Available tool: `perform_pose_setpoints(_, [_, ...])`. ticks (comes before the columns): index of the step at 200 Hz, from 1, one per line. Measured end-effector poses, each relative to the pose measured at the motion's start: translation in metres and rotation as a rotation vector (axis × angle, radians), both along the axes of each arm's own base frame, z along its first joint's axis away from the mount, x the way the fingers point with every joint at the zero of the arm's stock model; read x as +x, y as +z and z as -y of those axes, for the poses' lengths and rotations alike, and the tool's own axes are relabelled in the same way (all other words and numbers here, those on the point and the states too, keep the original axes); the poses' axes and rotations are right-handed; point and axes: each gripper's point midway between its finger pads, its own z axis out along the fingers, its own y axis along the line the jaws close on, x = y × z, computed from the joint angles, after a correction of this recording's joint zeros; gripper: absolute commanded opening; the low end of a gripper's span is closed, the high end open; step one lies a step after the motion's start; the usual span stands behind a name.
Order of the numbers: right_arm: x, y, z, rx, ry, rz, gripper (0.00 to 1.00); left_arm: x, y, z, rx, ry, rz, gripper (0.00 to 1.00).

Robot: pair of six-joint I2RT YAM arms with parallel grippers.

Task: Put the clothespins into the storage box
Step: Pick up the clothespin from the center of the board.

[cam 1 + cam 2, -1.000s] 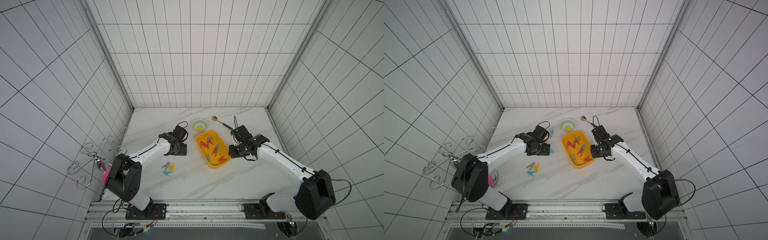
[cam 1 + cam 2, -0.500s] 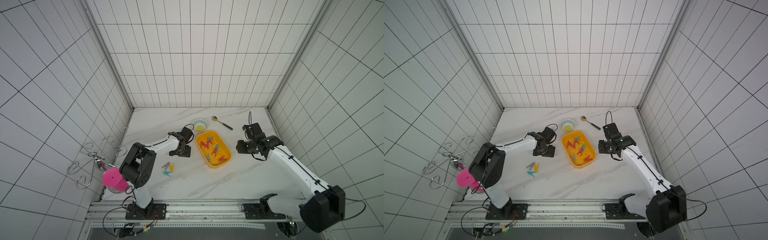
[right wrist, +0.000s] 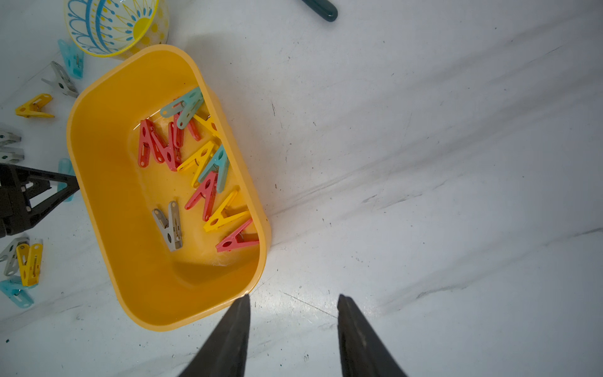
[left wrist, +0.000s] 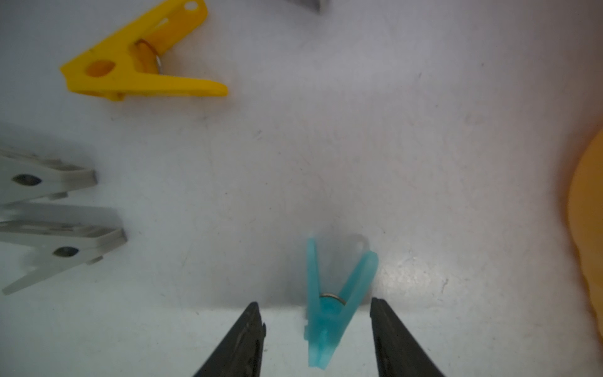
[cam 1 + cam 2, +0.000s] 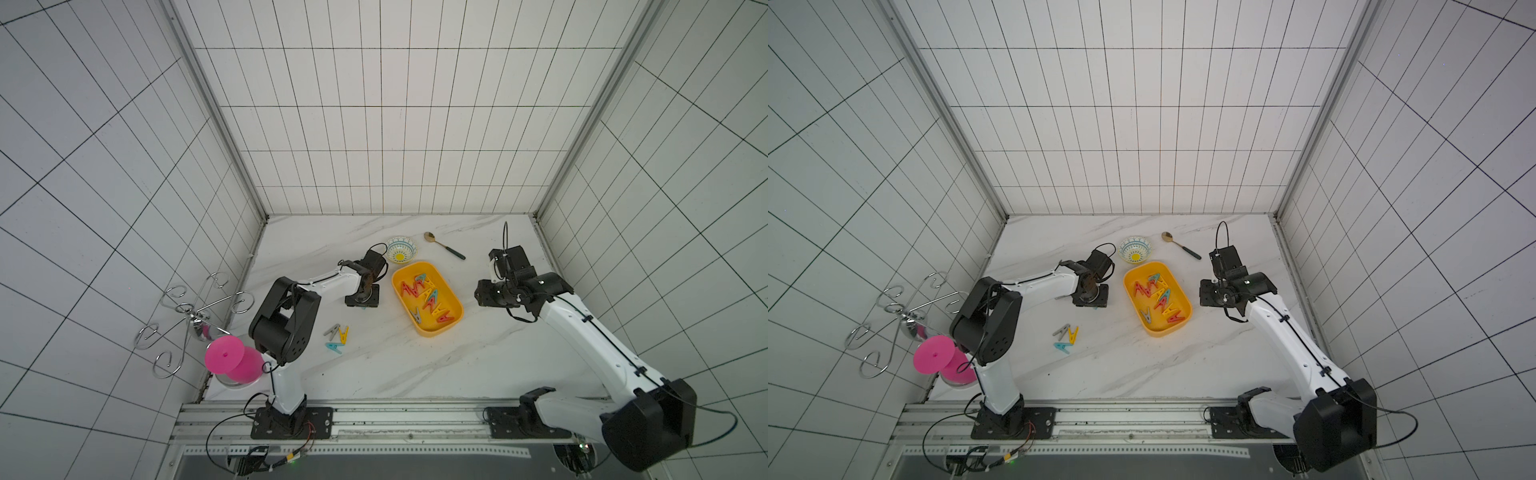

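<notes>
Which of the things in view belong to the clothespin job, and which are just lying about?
Job:
- small plastic spring clothespins lying loose, more already boxed
- shallow yellow plastic storage box

Lying about:
- round patterned bowl
- gold spoon with dark green handle
- pink disc
- chrome wire hook stand

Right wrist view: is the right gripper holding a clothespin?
No; the right gripper is open, only bare table between its fingers, beside the storage box.

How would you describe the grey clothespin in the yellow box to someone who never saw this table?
Find the yellow storage box in the middle of the marble table. Among the pegs inside, it is the only grey clothespin, lying apart from the red, yellow and teal ones.
</notes>
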Motion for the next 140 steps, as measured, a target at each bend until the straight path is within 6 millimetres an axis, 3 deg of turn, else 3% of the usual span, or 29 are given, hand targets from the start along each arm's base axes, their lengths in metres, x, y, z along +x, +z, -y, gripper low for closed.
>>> perform_pose_setpoints(58, [0.0014, -0.0034, 0.0015, -0.005, -0.006, -0.011, 0.48, 0.0024, -0.0031, 0.0068, -0.056, 0.011, 0.003, 0.32])
perform_pose_setpoints(83, [0.0014, -0.0035, 0.0022, -0.009, -0.008, -0.01, 0.48, 0.0009, -0.0049, 0.0089, -0.07, 0.011, -0.004, 0.23])
perform_pose_setpoints(140, [-0.0003, -0.0009, 0.0044, -0.013, -0.009, -0.002, 0.5, 0.0017, -0.0042, 0.0096, -0.076, 0.021, -0.002, 0.2])
